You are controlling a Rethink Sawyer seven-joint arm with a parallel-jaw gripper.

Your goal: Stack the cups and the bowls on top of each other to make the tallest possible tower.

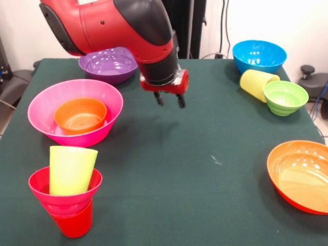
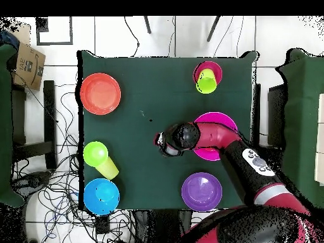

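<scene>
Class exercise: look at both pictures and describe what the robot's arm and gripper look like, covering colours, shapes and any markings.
The arm is thick and rounded, with glossy red shells and black sections at the joints. Small dark dots mark the red shell. Its wrist ends in a black cylinder with a red collar, and below that the gripper has two short dark fingers. From overhead, a grey panel with buttons sits on the arm.

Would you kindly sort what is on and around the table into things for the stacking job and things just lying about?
For the job:
- red cup, small magenta bowl and lime cup, already stacked
- pink bowl holding a small orange bowl
- purple bowl
- blue bowl
- yellow cup, on its side
- green bowl
- large orange bowl

Lying about:
- cardboard box
- floor cables
</scene>
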